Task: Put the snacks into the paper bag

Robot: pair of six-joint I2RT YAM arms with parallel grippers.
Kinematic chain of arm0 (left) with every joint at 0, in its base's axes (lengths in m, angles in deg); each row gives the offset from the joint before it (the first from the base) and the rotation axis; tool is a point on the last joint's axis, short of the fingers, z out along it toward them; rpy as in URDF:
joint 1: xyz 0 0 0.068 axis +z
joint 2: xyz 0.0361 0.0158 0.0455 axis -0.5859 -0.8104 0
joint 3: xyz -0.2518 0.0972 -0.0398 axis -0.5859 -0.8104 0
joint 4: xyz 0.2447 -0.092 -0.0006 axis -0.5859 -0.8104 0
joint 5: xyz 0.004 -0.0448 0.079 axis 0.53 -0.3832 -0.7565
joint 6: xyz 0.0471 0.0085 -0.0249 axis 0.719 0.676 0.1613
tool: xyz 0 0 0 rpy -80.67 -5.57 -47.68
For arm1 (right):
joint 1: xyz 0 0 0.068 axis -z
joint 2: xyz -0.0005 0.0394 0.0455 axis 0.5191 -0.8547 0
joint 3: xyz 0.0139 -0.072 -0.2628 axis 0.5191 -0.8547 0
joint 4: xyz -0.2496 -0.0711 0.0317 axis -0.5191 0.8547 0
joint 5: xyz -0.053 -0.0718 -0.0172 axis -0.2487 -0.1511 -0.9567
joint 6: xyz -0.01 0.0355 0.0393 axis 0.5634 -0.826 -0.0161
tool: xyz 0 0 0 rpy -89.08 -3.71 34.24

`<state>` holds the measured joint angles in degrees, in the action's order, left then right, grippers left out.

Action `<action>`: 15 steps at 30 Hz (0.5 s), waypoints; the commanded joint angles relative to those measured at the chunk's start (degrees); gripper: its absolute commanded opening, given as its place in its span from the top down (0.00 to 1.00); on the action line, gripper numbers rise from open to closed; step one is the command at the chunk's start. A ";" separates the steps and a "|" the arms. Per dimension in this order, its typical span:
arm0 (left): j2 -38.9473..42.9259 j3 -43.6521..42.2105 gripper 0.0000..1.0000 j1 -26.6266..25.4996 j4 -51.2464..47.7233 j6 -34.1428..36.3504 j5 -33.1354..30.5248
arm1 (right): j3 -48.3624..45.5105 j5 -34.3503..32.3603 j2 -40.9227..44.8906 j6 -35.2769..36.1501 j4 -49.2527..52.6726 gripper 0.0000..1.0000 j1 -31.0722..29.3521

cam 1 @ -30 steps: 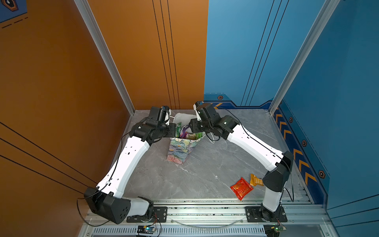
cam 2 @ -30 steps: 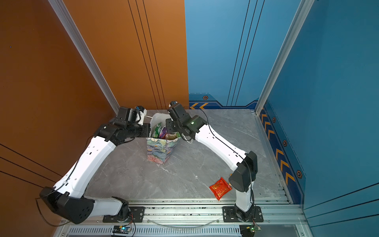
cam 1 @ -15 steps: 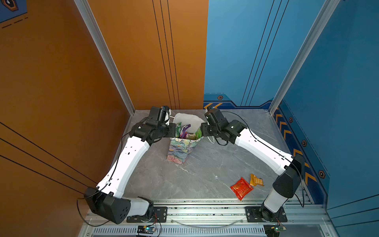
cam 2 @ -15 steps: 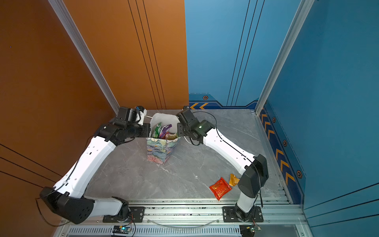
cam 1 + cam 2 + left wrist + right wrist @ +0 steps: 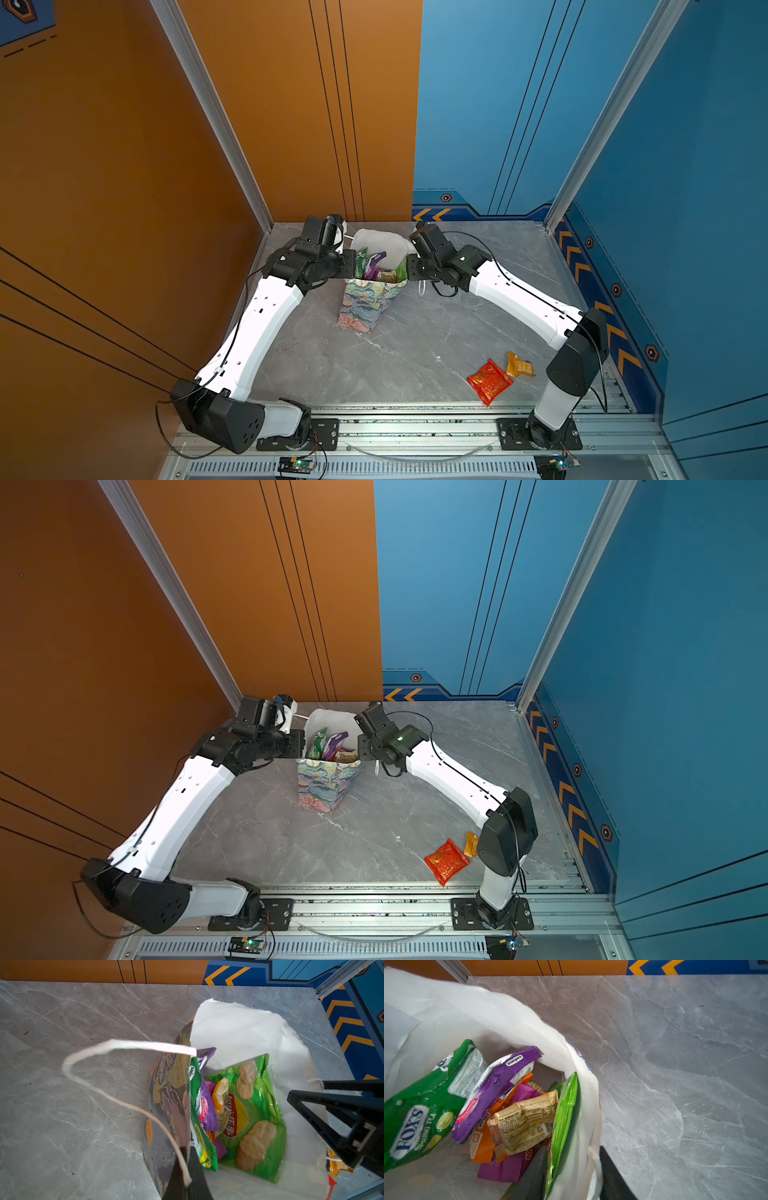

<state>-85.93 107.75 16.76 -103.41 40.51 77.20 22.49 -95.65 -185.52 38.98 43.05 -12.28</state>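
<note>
The paper bag stood upright toward the far middle of the surface, with its mouth wide open. The left fingers were pressed together on the bag's left wall, pinching the paper along with the end of the white cord handle.

The right fingers were only part-way spread and straddled the right wall. One was inside against the big green Lay's packet, the other outside by the cord, and the wall looked loose in the gap.

Down in the bag were a green Fox's packet, a purple packet, an orange packet and a tan packet on top.

Two snacks lay out on the near right of the surface, well apart from the bag: a red packet and a small yellow-orange packet just beside it.
</note>
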 commanded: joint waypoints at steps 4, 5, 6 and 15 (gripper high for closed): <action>1.32 0.45 0.96 0.08 1.86 0.89 1.36 | 2.53 0.96 -0.72 0.77 0.40 0.84 -0.61; 1.33 0.46 0.96 0.04 1.88 0.77 1.55 | 2.70 1.00 -0.57 0.88 0.27 0.88 -0.68; 1.23 0.51 0.96 -0.04 1.90 0.71 1.87 | 2.95 1.18 -0.47 0.97 0.07 0.91 -0.69; -3.61 4.84 0.96 -6.20 0.07 -4.44 8.27 | 5.41 2.76 3.04 2.65 0.36 1.00 -0.77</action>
<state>-88.03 108.71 13.02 -104.04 38.74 80.08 25.20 -93.05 -185.56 39.90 43.80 -12.65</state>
